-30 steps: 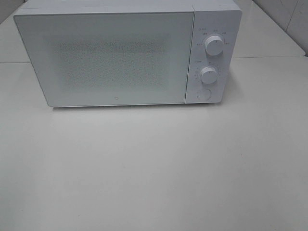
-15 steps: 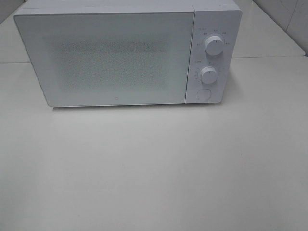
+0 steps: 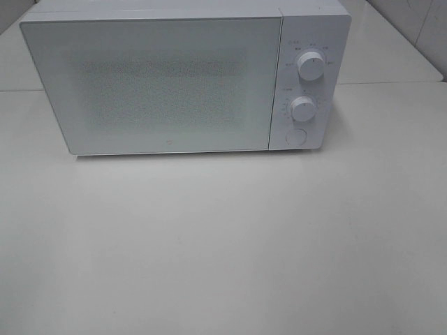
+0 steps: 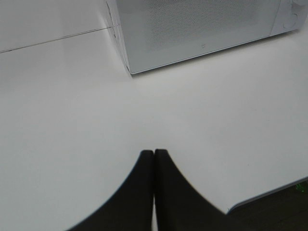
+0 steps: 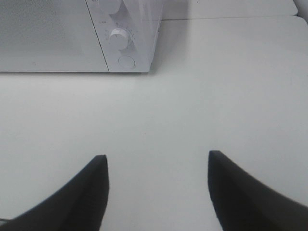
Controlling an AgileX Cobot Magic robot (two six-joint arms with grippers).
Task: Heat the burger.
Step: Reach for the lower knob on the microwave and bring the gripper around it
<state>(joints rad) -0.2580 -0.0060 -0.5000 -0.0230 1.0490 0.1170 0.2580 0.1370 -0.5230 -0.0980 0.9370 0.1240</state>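
Although the wide white table (image 3: 223, 244) fills most of the high view, the one large thing on it is a white microwave (image 3: 185, 84), set toward the back with its front facing the camera. Its door (image 3: 150, 87) is shut. The door's frosted, dotted window shows nothing of the inside. To the right of the door, two round knobs sit one above the other, the upper knob (image 3: 309, 65) over the lower knob (image 3: 303, 109), with a small round button (image 3: 296, 137) beneath them.

The burger shows in no view, so I cannot tell where it is, which way it points or how its long axis runs.

The left gripper (image 4: 154, 153) hangs over bare table out from the microwave's front corner on the door side. Its two black fingers are pressed tip to tip with nothing between them. The right gripper (image 5: 157, 155) hangs over bare table out in front of the knobs, its fingers spread wide and holding nothing.

Compared with the high view a second ago, nothing has moved.
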